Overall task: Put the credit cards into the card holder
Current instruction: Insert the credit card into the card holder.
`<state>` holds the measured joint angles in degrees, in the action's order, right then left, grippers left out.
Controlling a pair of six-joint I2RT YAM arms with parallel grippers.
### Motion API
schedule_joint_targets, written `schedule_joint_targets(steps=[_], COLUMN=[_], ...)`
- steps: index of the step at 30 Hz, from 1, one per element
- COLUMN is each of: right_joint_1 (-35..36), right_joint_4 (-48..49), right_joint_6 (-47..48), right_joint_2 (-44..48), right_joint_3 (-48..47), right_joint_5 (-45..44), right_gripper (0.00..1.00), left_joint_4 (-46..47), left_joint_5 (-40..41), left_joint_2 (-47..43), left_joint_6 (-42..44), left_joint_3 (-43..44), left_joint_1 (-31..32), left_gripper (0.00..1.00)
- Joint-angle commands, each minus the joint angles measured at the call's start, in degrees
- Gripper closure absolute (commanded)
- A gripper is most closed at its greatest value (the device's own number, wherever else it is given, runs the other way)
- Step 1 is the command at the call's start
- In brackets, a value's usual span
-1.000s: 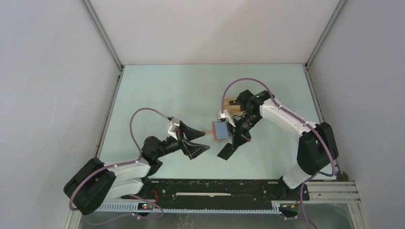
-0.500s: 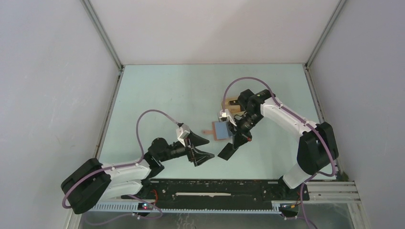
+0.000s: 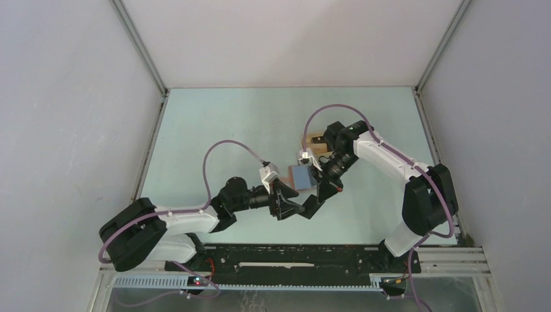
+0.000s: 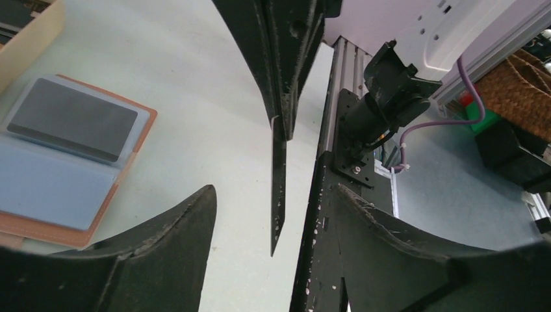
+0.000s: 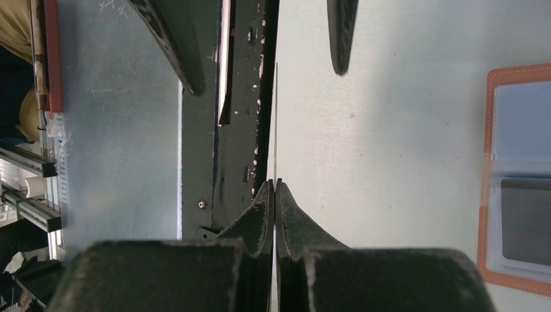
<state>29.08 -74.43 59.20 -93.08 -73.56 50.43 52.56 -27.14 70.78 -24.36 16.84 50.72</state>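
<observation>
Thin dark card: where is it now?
Top view, mid-table: the thin dark card is pinched edge-on in the right gripper, just nearer than the open reddish-brown leather card holder, its free end inside the open left gripper.

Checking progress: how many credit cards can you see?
2: a card held edge-on in the right gripper, between the left gripper's open fingers; a grey card in a card holder pocket. The tray may hide more.

Card holder [image 5: 520, 117] clipped at edge, tray [image 3: 312, 138] partly behind arm [image 3: 383, 156], credit card [image 4: 278, 188] edge-on
</observation>
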Motion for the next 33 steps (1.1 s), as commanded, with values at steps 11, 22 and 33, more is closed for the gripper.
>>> schedule_joint_targets(steps=[11, 22, 33], right_joint_1=[-0.6, -1.35, -6.52], right_joint_4=[-1.67, -1.07, -0.1], right_joint_6=[1.97, 0.83, -0.55], right_joint_2=[0.52, 0.7, 4.2], right_joint_3=[-2.2, -2.2, -1.45], right_joint_5=[2.38, 2.95, 6.94], right_gripper=[1.0, 0.87, 0.5], left_joint_4=[-8.73, -8.56, 16.69], left_joint_5=[-1.41, -7.67, -2.93], left_joint_2=[9.09, 10.75, 10.43], left_joint_6=[1.06, -2.26, -15.02], left_joint_3=[11.38, 12.73, 1.1], left_joint_1=[1.36, 1.47, -0.4], left_gripper=[0.51, 1.0, 1.0])
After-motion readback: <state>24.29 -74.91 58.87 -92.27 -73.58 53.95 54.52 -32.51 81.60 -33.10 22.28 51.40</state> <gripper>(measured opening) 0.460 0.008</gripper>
